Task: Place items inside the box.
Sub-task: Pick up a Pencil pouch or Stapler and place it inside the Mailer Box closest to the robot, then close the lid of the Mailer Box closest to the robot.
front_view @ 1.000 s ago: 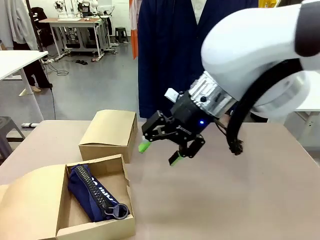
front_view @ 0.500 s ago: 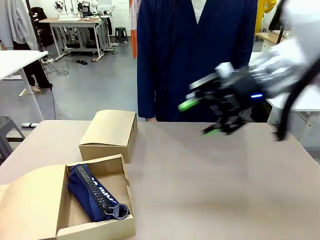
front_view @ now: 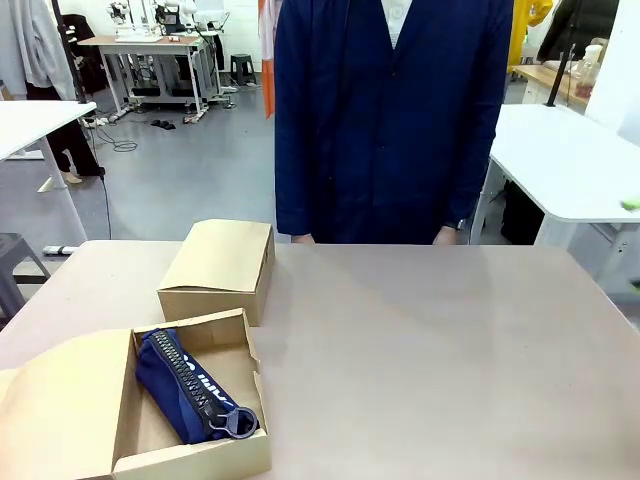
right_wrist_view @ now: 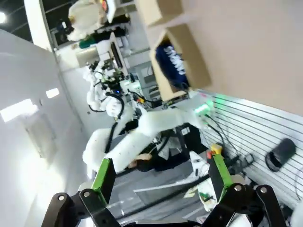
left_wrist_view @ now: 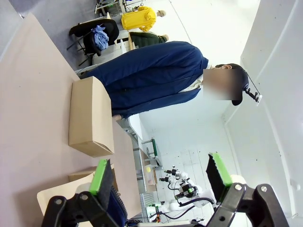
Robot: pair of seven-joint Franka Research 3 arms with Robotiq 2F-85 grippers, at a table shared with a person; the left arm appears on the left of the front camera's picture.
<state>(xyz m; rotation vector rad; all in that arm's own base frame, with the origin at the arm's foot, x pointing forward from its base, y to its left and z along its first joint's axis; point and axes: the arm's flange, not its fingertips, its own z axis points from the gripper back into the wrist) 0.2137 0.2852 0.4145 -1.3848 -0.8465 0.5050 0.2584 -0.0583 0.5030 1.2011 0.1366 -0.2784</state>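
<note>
Navy zip pencil pouch (front_view: 190, 387) lies inside the open box (front_view: 190, 455), at the desk's (front_view: 430, 360) near left corner. A closed box (front_view: 218, 268) sits just behind it. Left hand (left_wrist_view: 161, 177): fingers spread, nothing between them; closed box ahead of it, pouch just beside its left finger. Right hand (right_wrist_view: 158, 175): released, empty, well apart from the open box. A person (front_view: 395, 120) stands at the far edge.
</note>
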